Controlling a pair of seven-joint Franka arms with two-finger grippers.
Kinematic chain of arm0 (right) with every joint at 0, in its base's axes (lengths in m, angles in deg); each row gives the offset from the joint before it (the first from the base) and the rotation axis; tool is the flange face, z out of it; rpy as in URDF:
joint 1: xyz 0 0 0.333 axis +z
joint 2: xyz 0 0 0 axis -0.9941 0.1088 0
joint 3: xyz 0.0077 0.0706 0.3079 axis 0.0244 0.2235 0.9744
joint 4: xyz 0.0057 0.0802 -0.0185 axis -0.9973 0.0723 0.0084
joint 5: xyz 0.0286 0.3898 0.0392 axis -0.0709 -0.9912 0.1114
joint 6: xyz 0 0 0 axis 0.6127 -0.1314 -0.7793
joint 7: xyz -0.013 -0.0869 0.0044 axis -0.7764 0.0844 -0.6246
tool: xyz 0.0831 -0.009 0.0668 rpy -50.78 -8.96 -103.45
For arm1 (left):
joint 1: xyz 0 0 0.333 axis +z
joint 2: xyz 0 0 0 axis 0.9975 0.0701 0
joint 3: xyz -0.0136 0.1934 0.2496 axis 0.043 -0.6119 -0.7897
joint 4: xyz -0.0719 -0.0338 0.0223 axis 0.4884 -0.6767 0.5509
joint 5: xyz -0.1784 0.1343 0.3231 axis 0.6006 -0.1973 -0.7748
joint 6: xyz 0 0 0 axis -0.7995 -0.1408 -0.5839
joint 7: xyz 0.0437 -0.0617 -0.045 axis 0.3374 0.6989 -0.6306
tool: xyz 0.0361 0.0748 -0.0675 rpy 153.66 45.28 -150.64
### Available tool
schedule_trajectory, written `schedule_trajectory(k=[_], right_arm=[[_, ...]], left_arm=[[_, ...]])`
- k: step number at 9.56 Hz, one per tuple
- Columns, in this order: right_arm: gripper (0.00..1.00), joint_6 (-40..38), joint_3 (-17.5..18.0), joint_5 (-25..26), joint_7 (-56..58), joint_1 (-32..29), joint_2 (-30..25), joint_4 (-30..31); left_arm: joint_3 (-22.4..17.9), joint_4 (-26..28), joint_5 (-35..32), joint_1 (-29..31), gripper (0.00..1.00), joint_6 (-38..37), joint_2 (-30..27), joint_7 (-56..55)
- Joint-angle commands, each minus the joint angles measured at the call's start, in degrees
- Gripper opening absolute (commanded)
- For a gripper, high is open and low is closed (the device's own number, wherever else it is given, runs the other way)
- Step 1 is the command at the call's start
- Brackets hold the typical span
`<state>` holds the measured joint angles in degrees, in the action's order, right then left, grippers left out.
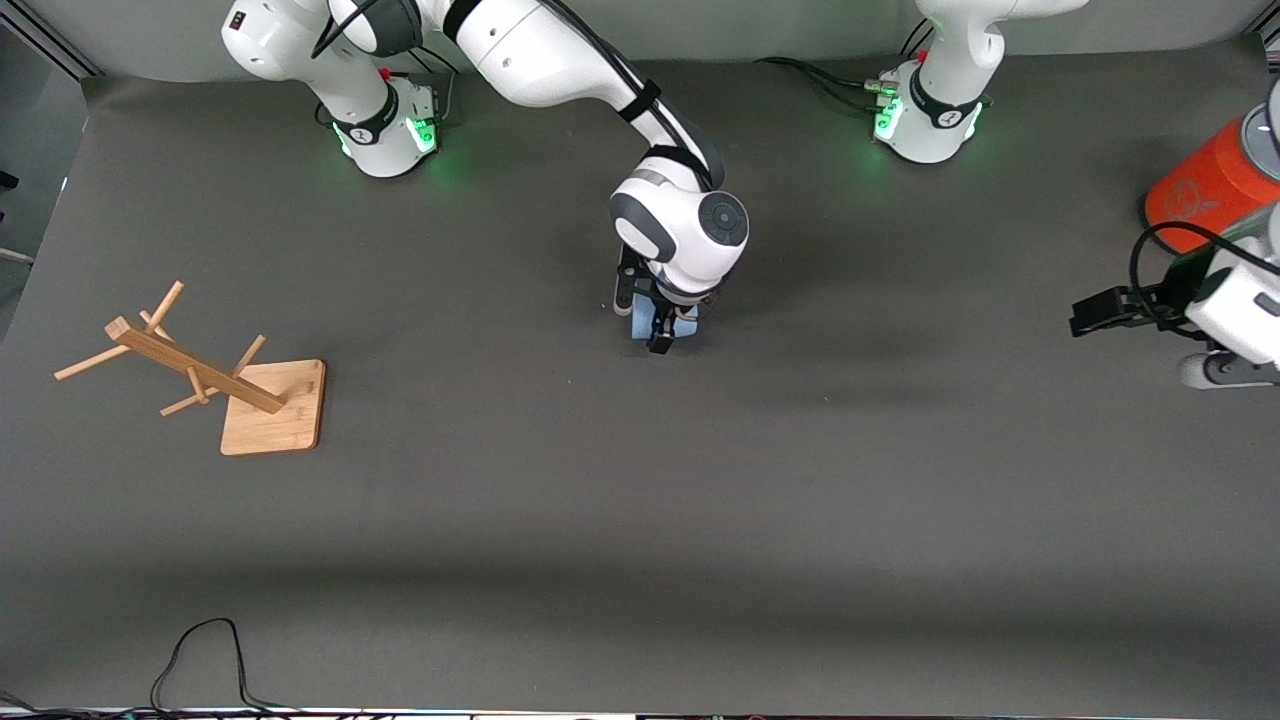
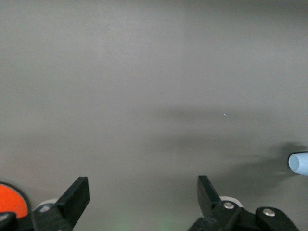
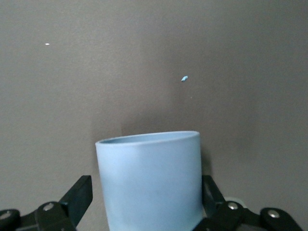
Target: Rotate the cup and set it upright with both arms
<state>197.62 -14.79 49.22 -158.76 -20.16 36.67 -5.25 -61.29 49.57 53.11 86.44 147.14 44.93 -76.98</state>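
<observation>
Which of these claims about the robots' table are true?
1. The small pale-blue plastic cup sits between the right gripper's fingers. True.
2. The left gripper holds that cup. False: its fingers are open with nothing between them.
3. The wooden rack with pegs is toward the right arm's end of the table. True.
4. The large orange cylinder stands beside the rack. False: it is at the left arm's end.

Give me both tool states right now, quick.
Left tool: open, empty, moving over bare table at its own end.
Right tool: open around the cup at mid-table, fingers apart from its sides.
</observation>
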Motion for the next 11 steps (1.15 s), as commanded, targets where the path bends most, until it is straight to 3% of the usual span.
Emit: schedule_trajectory(k=[1, 4, 6, 9, 11], right_arm=[[1.0, -6.6, -0.19, 0.36, 2.14, -0.05, -4.55, -1.08], [1.0, -18.99, -0.11, -0.95, 11.51, -1.62, -14.2, -0.56], [1.0, -28.22, -1.07, -0.26, 23.71, -3.11, -20.45, -0.12], [1.0, -34.84, -9.74, 0.36, 43.93, -3.21, -27.23, 0.23], [1.0, -38.09, -18.16, 0.36, 59.55, -3.21, -31.18, 0.32]], left_arm=[[-0.42, -0.07, 0.56, -2.29, 1.0, -0.56, 0.12, -1.25], [-0.42, 1.86, 1.53, -5.8, 1.0, -0.83, -0.06, -3.87], [-0.42, 2.22, 1.61, -10.71, 1.0, -0.48, -0.06, -11.92], [-0.42, 2.13, 1.7, -20.89, 1.0, 1.1, 0.99, -24.14], [-0.42, 1.61, 1.01, -30.2, 1.0, 5.31, 3.18, -36.34]])
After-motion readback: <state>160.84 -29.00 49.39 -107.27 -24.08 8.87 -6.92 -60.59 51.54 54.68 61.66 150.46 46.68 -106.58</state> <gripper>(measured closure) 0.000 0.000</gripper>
